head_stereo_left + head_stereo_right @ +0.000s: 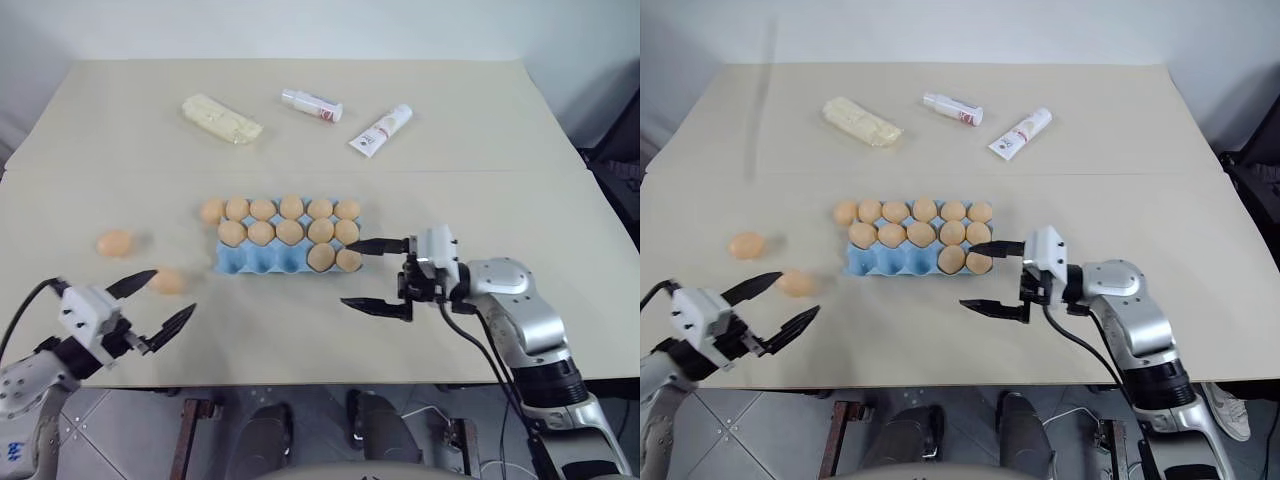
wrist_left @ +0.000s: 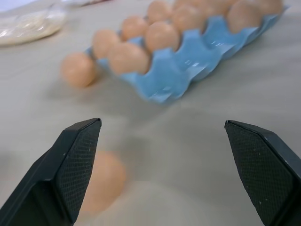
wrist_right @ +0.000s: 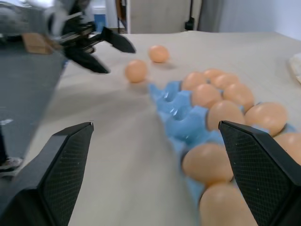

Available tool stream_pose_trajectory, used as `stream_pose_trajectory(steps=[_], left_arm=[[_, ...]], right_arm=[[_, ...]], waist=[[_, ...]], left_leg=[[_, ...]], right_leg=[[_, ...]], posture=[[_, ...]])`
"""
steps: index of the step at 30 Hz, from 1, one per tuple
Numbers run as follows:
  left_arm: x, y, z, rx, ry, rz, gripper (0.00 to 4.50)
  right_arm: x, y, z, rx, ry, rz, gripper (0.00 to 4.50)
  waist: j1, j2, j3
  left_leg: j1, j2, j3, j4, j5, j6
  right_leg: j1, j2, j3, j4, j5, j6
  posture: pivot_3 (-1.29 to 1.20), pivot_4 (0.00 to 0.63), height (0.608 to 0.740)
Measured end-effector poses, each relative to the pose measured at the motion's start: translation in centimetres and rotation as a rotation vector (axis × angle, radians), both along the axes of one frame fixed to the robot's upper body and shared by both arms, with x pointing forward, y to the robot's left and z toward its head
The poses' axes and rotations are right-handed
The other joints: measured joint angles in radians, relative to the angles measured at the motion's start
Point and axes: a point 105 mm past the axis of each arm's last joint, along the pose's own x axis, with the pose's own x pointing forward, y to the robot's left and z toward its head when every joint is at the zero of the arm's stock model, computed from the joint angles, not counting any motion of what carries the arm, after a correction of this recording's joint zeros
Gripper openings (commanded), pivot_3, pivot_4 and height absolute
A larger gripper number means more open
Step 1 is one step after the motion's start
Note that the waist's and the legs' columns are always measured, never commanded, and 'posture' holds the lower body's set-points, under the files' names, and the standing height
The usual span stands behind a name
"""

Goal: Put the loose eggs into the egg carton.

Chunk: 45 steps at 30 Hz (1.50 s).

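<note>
The right end effector (image 1: 378, 276) stands wide open and holds nothing. It points across the worktop (image 1: 480, 210) toward the robot's left, its far finger tip just beside the right end of the egg carton (image 1: 285, 248). The left end effector (image 1: 158, 305) is also spread wide and empty, near the worktop's front edge, with one loose egg (image 1: 167, 282) just beyond its fingers. A second loose egg (image 1: 115, 243) lies farther left, and a third (image 1: 211, 211) touches the carton's far left corner.

The carton's long axis runs left to right. Twelve eggs sit in it: five in each of the two far rows and two at the right end of the near row, leaving three cups open.

Bare worktop spreads between the end effectors along the front edge. Behind the carton lie a yellow packet (image 1: 221, 119), a small bottle (image 1: 311, 105) and a tube (image 1: 381, 130).
</note>
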Motion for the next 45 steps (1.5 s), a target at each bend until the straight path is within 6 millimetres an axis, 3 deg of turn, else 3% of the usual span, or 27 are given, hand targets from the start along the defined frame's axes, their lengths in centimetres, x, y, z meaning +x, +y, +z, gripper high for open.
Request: stream_pose_trajectory(steps=[4, 11, 24, 29, 33, 37, 45], left_arm=[[-2.1, 2.7, -0.4, -0.024, 0.014, 0.158, 4.5], [-3.2, 4.3, -1.6, -0.07, 0.024, 0.27, 4.5], [3.3, -0.3, 0.1, -0.122, -0.044, 0.134, 4.5], [5.2, -0.3, -1.7, -0.096, 0.018, 0.148, 4.5], [5.8, 0.1, -3.4, -0.091, 0.071, 0.169, 3.6], [6.8, 0.5, -3.2, -0.093, 0.052, 0.187, 2.47], [6.6, -0.5, -1.7, -0.122, -0.013, 0.087, 2.4]], right_arm=[[-0.6, -1.0, -0.1, -0.013, 0.014, 0.02, 4.47], [-0.8, -0.5, 0.0, -0.003, -0.044, 0.042, 4.47], [0.8, -1.5, -2.0, -0.033, -0.046, -0.052, 4.47], [1.0, -1.3, -1.8, -0.016, -0.055, -0.075, 4.47], [0.9, -1.2, -1.7, -0.012, -0.056, -0.082, 4.5], [1.0, -1.2, -1.7, -0.01, -0.048, -0.094, 4.5], [0.9, -1.8, -2.1, -0.011, -0.036, -0.137, 4.5]], waist=[[0.006, 0.0, 0.0], [0.01, -0.002, -0.001], [0.013, -0.003, -0.002], [0.003, -0.003, -0.002], [0.007, -0.003, -0.002], [0.008, -0.003, -0.002], [0.007, -0.003, -0.002]], left_leg=[[0.001, 0.001, 0.0, 0.0, 0.0, 0.0], [0.001, 0.0, -0.001, 0.0, 0.0, 0.0], [0.001, 0.0, -0.001, 0.0, 0.0, -0.001], [0.001, 0.0, 0.001, 0.0, 0.0, -0.001], [0.001, 0.0, 0.0, 0.001, 0.0, -0.001], [0.002, 0.0, 0.0, 0.001, 0.0, -0.001], [0.001, 0.0, 0.0, 0.001, 0.0, -0.001]], right_leg=[[0.001, 0.0, -0.001, 0.0, 0.0, -0.001], [0.003, -0.001, -0.001, -0.002, -0.001, -0.001], [0.002, 0.0, -0.001, -0.001, 0.0, 0.0], [0.001, 0.0, 0.0, 0.0, 0.0, 0.0], [0.001, 0.0, -0.001, 0.001, 0.0, 0.0], [0.001, 0.0, -0.001, 0.001, 0.0, 0.0], [0.001, 0.0, -0.001, 0.0, 0.0, 0.0]], posture=[[0.0, 0.15, 0.74], [0.0, 0.15, 0.74], [0.0, 0.15, 0.74], [0.0, 0.15, 0.74], [0.0, 0.15, 0.74], [0.0, 0.15, 0.74], [0.0, 0.15, 0.74]])
